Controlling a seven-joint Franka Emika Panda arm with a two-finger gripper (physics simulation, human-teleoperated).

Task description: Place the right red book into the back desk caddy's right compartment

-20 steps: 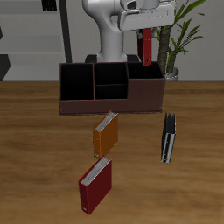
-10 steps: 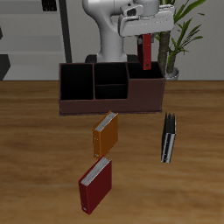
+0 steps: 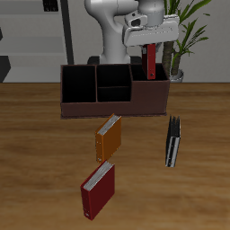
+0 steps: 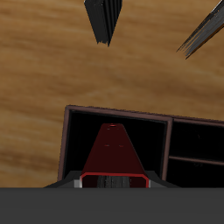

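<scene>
We note the gripper, clamped on the slim dark red hardback book, has descended since a second ago, its lower end now inside the long maroon-brown caddy's right compartment, release pending.

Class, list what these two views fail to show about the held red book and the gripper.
- Exterior view: the right red book's far side, turned away from the camera.
- Wrist view: the right compartment's floor beneath the book, covered by it.
- Both views: the gripper's fingertips, too small or cut off.
</scene>
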